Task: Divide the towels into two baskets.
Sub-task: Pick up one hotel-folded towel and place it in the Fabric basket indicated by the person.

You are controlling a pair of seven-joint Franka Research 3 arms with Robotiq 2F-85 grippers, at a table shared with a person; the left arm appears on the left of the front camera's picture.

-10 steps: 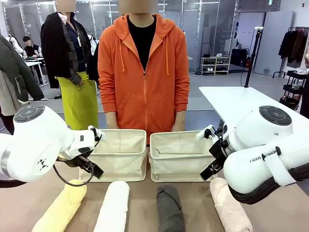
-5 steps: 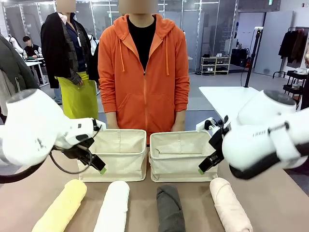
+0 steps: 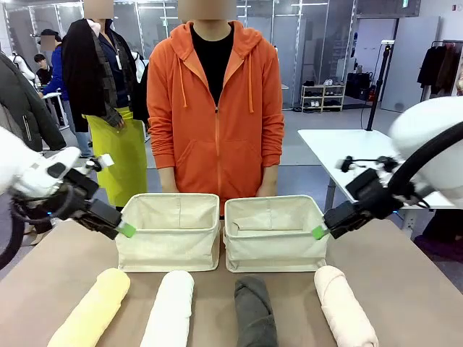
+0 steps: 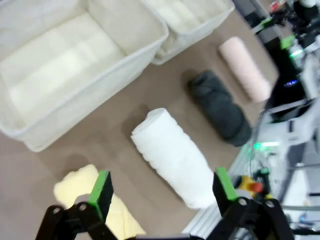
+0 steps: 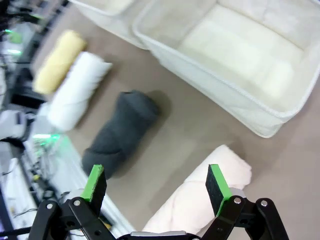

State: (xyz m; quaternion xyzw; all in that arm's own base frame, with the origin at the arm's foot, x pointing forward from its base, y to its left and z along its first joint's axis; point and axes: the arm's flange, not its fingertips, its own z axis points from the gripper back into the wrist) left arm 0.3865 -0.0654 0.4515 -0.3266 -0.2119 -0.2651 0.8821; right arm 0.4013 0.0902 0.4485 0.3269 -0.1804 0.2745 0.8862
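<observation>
Four rolled towels lie in a row at the table's near edge: pale yellow, white, dark grey and pale pink. Behind them two cream baskets stand side by side, the left basket and the right basket, both empty inside. My left gripper hovers open at the left basket's outer side. In its wrist view the left gripper hangs nearest the yellow towel, with the white towel further right. My right gripper is open beside the right basket. The right gripper hangs above the pink towel, with the grey towel alongside.
A person in an orange hoodie stands close behind the baskets at the far edge. A white table stands at the back right. Brown tabletop lies bare to the left and right of the towel row.
Both arms have swung up and outward, away from the camera. The grippers have moved from the baskets' front corners to their outer sides. Towels and baskets have not moved.
</observation>
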